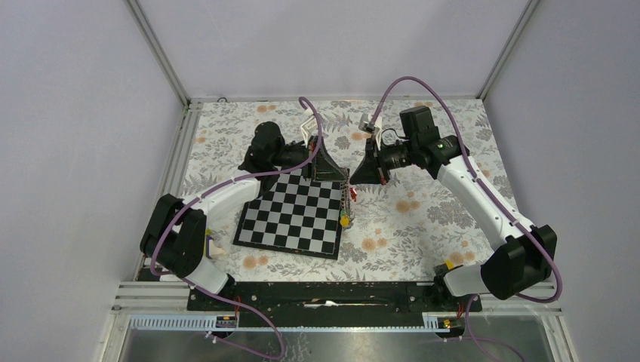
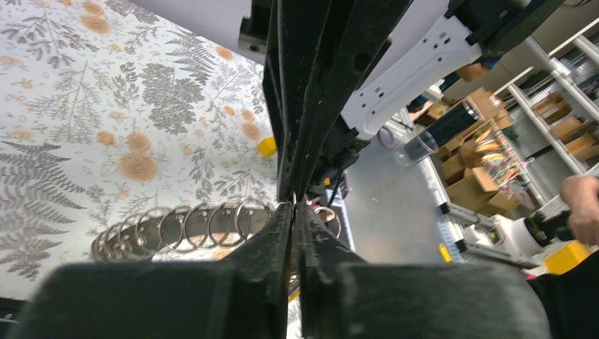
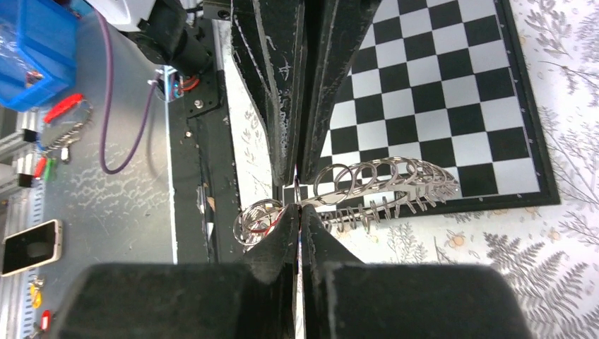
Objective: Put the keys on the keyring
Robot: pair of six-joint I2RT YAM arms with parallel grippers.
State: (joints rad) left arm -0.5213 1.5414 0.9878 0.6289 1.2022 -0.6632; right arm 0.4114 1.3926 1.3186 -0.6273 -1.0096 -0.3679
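Because threading a key needs one arm to steady the coil while the other works at it, both arms meet over the far right corner of the chessboard (image 1: 290,215). The keyring (image 3: 353,198) hangs between them, off the counter (image 1: 423,219) so far as the top view shows. Seen edge-on from the right wrist, it runs as a thin grey bar out from the fingertips, with a row of small rings (image 3: 381,173) standing above it and the keys (image 3: 374,210) dangling below. That suggests most of them are on already, though I cannot count them or say whether any lies loose elsewhere. From above, a red tag (image 1: 353,194) and a yellow tag (image 1: 345,221) hang by the board's right edge. The right gripper (image 3: 297,205) is pinched to a hairline, nipping one end of the bar, with a knot of rings just beside its tips. The left gripper (image 2: 295,206) is likewise closed to a sliver with metal caught at its tips, apparently the same ring, and a row of rings trails away beside it. Holding from two sides looks meant to stop the ring twisting; a slip by either would likely let the whole bunch swing.
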